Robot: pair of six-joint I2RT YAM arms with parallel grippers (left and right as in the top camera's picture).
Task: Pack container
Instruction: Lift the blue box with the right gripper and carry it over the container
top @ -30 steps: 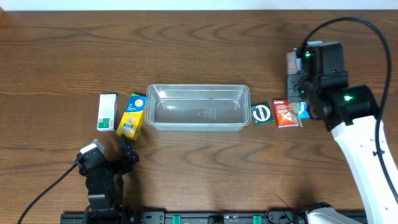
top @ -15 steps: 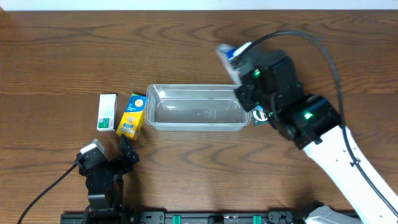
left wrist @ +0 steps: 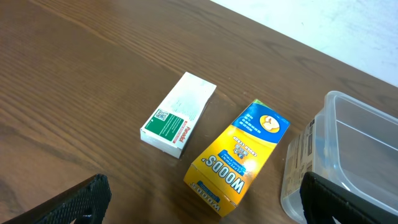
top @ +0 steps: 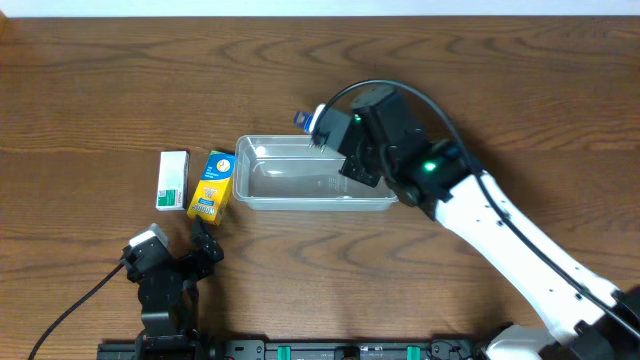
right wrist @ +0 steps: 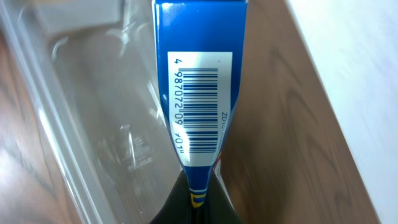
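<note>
Reaching over the clear tray, the right hand [top: 330, 135] pinches a blue box [right wrist: 200, 93]; the left hand [top: 205, 243] sits low, fingers apart

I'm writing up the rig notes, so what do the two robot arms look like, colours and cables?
The right arm has smooth white rounded links and a black wrist section with green lights; a looping black cable arcs over it. The left arm is black with a pale block on top, a trailing black cable, and black fingers.
</note>
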